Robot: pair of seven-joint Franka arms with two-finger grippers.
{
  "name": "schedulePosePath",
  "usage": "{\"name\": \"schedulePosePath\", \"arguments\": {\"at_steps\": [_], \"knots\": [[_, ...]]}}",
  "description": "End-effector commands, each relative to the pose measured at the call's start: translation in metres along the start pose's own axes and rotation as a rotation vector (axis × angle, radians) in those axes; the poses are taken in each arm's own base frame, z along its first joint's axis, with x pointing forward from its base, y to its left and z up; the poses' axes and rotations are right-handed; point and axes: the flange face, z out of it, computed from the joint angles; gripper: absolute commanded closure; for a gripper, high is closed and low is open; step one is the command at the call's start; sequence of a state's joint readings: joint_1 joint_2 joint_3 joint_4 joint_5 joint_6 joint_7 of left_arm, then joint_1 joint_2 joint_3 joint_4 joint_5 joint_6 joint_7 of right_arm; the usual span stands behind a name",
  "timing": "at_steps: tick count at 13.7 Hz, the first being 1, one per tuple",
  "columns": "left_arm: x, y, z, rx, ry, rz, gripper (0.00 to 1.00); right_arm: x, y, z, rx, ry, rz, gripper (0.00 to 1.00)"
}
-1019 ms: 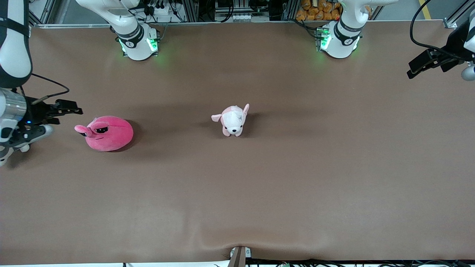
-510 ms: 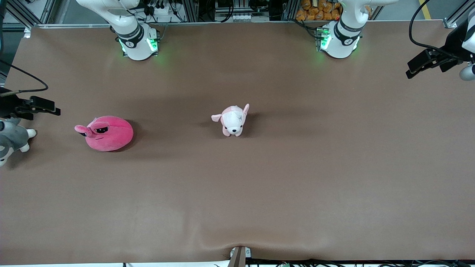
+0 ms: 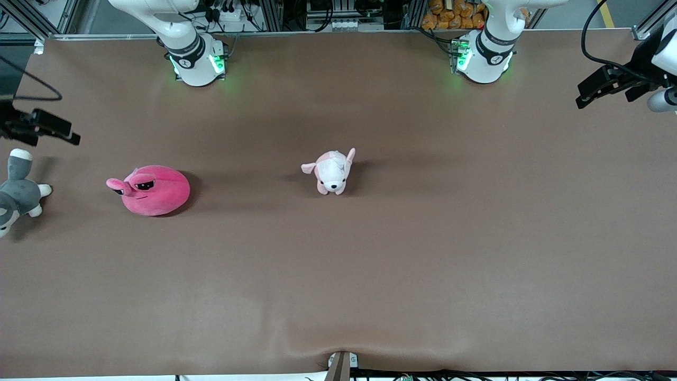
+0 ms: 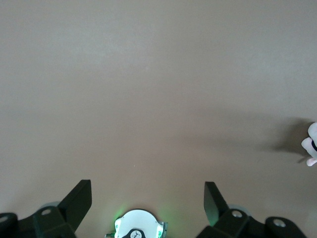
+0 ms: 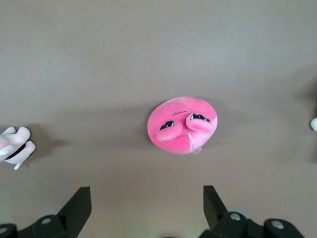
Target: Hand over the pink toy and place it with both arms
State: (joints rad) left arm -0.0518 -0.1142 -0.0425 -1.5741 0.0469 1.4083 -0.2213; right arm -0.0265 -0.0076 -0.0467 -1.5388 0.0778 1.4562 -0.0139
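Right gripper (image 3: 53,132) jaws wide, empty, up over the right arm's end of the table (image 3: 370,264). Left gripper (image 3: 595,90) jaws wide, empty, over the left arm's end. Pink toy (image 3: 153,189) lies on table, between grey plush (image 3: 18,193) and puppy plush (image 3: 332,172).
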Motion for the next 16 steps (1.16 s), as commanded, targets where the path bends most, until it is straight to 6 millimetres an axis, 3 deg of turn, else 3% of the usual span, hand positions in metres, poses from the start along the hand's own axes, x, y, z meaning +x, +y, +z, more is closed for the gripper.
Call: {"name": "schedulePosePath", "arguments": {"at_steps": [1, 5, 9, 16], "knots": [[-0.013, -0.004, -0.008, -0.001, -0.007, 0.007, 0.00, -0.023, -0.007, -0.011, -0.041, 0.003, 0.056, 0.00], [-0.018, -0.007, -0.011, -0.003, -0.005, 0.002, 0.00, -0.024, 0.002, -0.012, -0.087, 0.012, 0.070, 0.00], [-0.008, -0.011, -0.017, 0.001, 0.013, 0.004, 0.00, -0.018, 0.012, -0.010, -0.094, 0.023, 0.073, 0.00], [-0.005, -0.007, -0.016, 0.005, 0.013, 0.010, 0.00, -0.018, 0.006, -0.009, -0.098, 0.023, 0.063, 0.00]]}}
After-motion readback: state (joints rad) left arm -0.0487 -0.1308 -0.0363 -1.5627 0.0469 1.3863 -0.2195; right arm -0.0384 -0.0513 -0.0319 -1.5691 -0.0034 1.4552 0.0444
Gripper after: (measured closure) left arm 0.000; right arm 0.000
